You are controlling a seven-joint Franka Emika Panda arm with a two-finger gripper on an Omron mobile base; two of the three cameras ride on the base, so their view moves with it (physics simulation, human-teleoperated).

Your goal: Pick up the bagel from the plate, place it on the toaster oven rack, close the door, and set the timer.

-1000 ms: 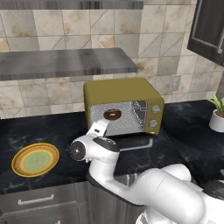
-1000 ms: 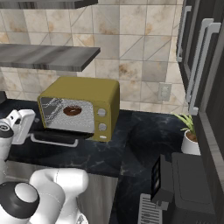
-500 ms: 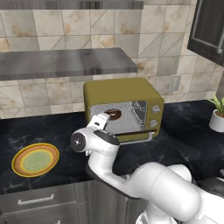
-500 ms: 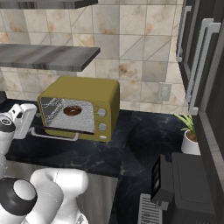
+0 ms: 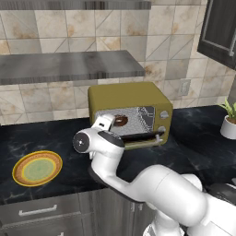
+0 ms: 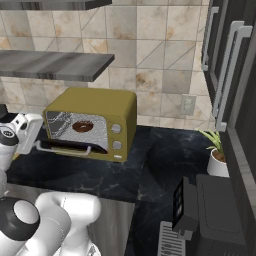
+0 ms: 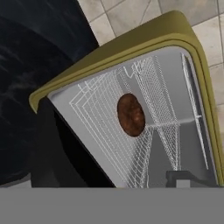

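Note:
The olive-yellow toaster oven (image 5: 131, 99) stands on the black counter. The bagel (image 5: 120, 120) (image 6: 82, 126) (image 7: 131, 114) lies on the toaster oven rack (image 7: 148, 144) inside the cavity. The door (image 7: 65, 153) is swung partway up, its silver bar handle (image 5: 142, 135) (image 6: 62, 148) out in front. My gripper (image 5: 108, 121) (image 6: 30, 131) is at the door's left end, open and holding nothing; I cannot tell if it touches the door. The plate (image 5: 37, 168) lies bare at the counter's left. Two timer knobs (image 6: 116, 136) sit on the oven's right panel.
A grey shelf (image 5: 69, 64) hangs just above the oven. A potted plant (image 5: 229, 122) (image 6: 217, 155) stands at the counter's right end. Dark cabinets (image 6: 227, 65) rise on the right, with a black appliance (image 6: 210, 210) below them.
The door has swung up from lying flat to partly raised. My hand has risen with it along the door's left end. The bagel stays on the rack.

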